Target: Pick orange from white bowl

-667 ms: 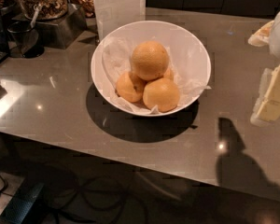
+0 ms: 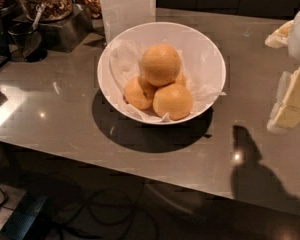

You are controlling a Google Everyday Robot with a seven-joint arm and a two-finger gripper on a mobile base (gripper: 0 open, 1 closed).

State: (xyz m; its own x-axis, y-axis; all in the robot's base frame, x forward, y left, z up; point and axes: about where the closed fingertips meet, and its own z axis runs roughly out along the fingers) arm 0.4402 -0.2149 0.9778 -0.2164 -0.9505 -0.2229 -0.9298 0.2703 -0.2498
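Observation:
The white bowl point(image 2: 210, 59) sits in the middle of the grey counter, lined with crumpled thin white paper. The orange point(image 2: 160, 64), the largest fruit, rests on top of the pile in the bowl. Two smaller oranges lie under it, one at the front left point(image 2: 138, 92) and one at the front right point(image 2: 173, 101); a sliver of another shows behind. My gripper point(image 2: 281, 69), cream-coloured, is at the right edge of the view, to the right of the bowl and apart from it, holding nothing that I can see.
A white upright container point(image 2: 127, 4) stands just behind the bowl. Jars of nuts on a metal stand point(image 2: 45, 9) and a dark cup point(image 2: 25, 41) are at the back left. The counter's front edge point(image 2: 140, 174) runs below the bowl, with cables on the floor.

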